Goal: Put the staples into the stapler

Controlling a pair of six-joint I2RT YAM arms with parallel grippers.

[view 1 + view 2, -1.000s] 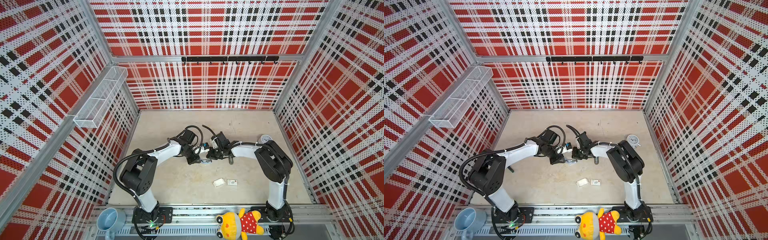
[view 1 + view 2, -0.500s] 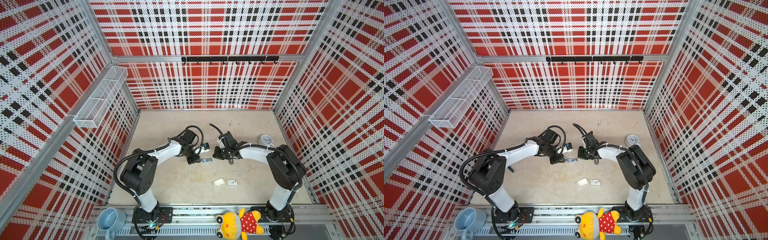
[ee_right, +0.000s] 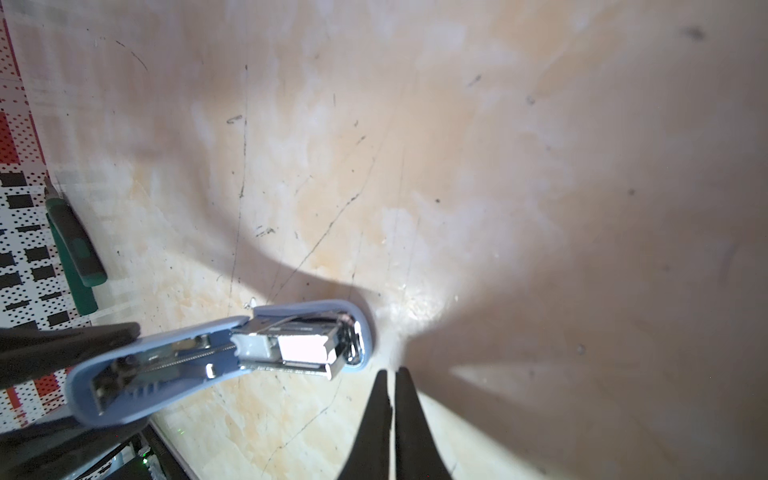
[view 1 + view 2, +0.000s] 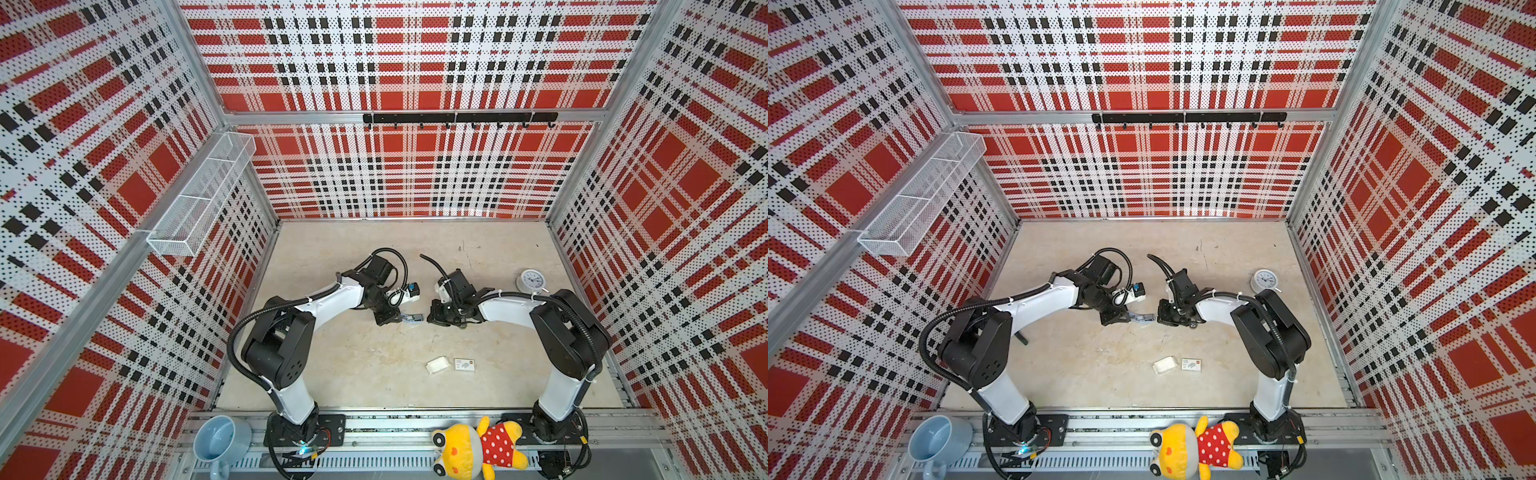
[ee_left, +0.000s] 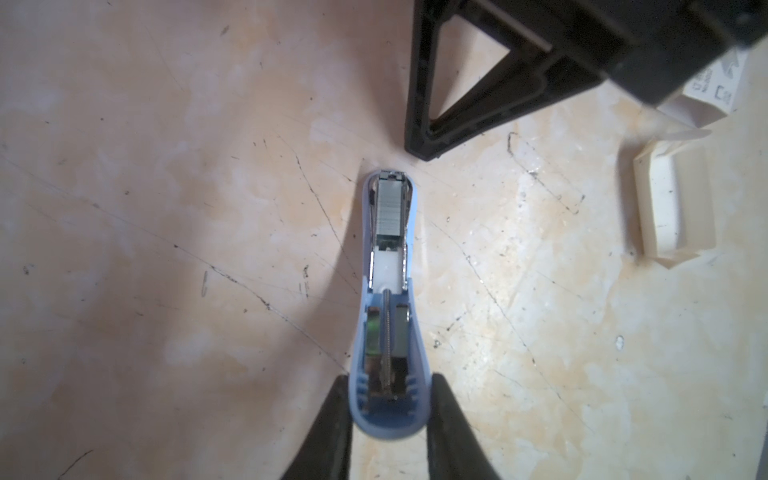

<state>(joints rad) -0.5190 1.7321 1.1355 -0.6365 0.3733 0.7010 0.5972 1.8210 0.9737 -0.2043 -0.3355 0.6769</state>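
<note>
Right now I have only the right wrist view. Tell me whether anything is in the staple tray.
Observer: The left wrist view shows the card tray empty.
Operator: Now place it for me.
Observer: In both top views it lies nearer the arm bases than the stapler, well apart from it.
Operator: Name what stands near my arm.
Observer: A clock stands close beside the right arm, on its far side from the bases.
</note>
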